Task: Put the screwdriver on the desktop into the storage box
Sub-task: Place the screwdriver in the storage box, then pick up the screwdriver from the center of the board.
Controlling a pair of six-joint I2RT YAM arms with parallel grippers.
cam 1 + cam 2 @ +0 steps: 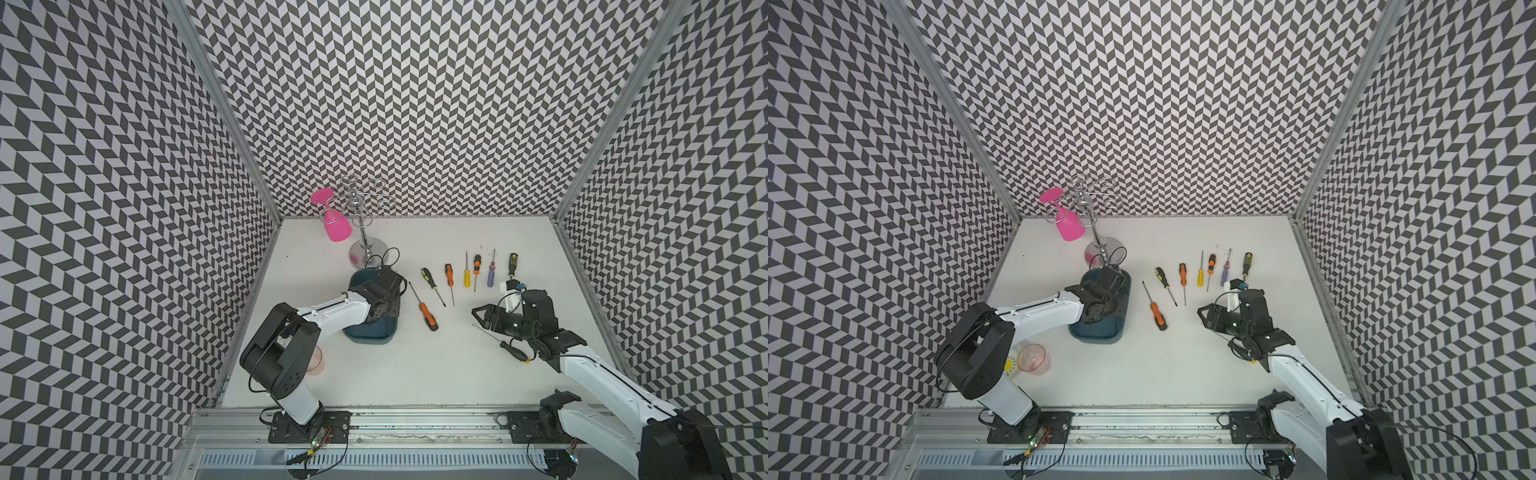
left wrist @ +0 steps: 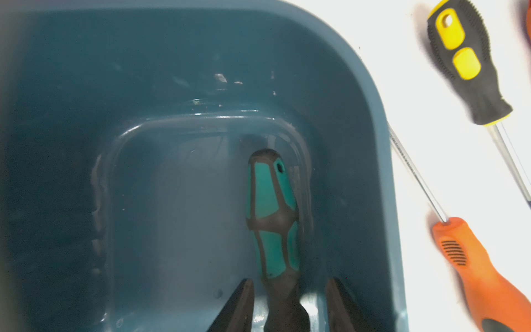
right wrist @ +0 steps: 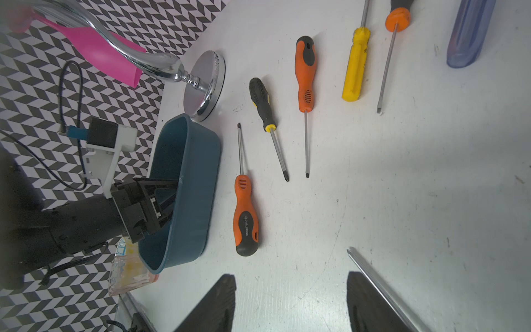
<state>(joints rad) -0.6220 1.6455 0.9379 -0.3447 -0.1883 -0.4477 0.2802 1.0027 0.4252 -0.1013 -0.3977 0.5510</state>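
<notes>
The teal-blue storage box stands left of centre on the white desktop. My left gripper reaches down inside it, open. A teal-and-black screwdriver lies on the box floor between its fingers, with a gap on each side. Several more screwdrivers lie on the desktop right of the box, the nearest an orange-and-black one. My right gripper hovers open and empty over bare desktop, beside a black-handled screwdriver.
A chrome glass rack with a pink goblet hanging from it stands just behind the box. A clear pinkish cup and a patterned plate sit by the left arm's base. Patterned walls and aluminium rails enclose the desktop.
</notes>
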